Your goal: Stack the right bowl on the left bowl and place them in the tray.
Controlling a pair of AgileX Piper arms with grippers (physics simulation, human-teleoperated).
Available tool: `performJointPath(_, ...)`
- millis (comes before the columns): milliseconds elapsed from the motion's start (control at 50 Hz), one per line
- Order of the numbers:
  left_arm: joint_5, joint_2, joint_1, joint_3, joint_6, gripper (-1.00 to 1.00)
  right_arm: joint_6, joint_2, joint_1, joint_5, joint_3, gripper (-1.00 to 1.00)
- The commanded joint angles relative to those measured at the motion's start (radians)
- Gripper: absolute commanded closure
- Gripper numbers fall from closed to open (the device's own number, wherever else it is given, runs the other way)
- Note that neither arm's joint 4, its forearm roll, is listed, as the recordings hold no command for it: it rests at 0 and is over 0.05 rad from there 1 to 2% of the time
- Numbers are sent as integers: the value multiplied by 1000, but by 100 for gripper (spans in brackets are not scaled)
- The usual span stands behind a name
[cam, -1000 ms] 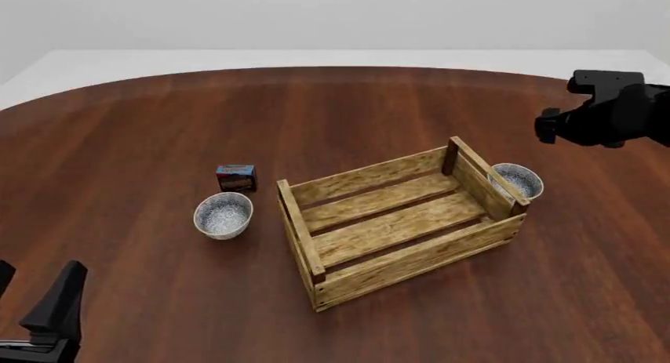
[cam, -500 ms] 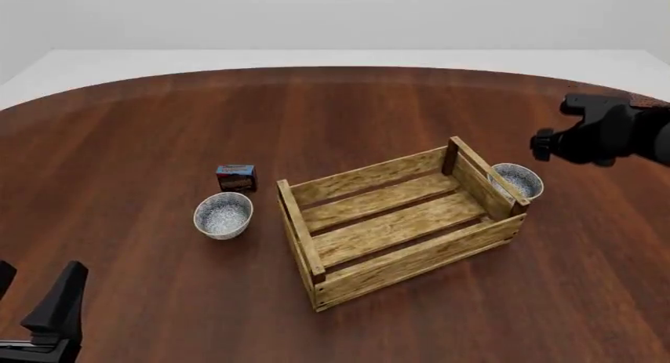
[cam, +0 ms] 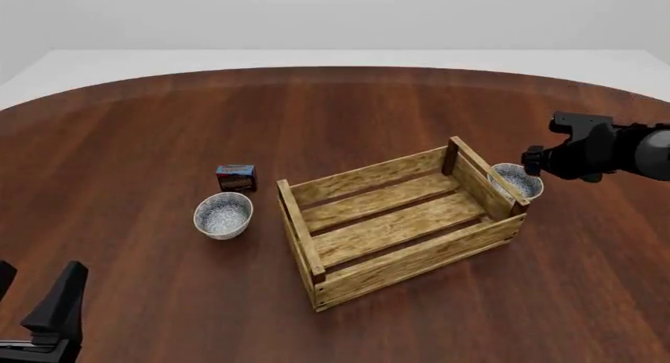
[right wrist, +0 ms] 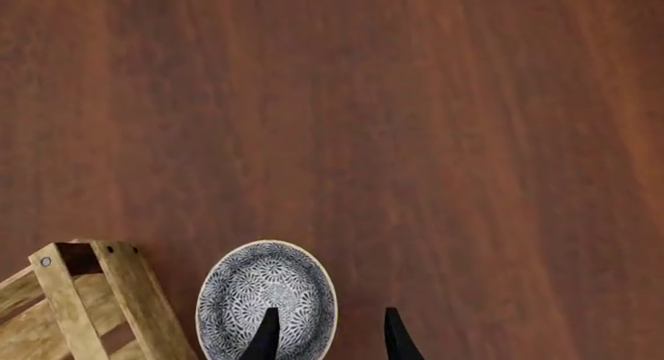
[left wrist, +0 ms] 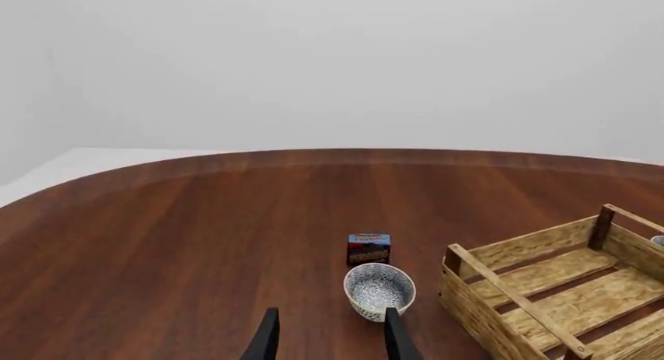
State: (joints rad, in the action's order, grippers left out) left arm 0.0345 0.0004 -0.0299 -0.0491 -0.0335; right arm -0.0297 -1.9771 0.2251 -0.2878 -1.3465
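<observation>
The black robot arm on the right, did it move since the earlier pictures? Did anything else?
Yes. The right gripper came down and a little toward the near side, ending just above the right bowl, fingers open. It holds nothing. The left gripper, left bowl, tray and small box stayed put.

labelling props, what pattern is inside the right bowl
A dense blue-grey and white floral, mandala-like pattern fills the right bowl; the right wrist view shows it best.
</observation>
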Motion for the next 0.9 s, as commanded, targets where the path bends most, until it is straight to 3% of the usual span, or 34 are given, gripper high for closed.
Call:
performJointPath(20, -2, 0, -2, 1, 0, -100, 3, -22, 0, 20, 10, -100)
performJointPath(900, -1, 0, 1, -4, -4, -100, 26, -136, -6, 100, 35, -100)
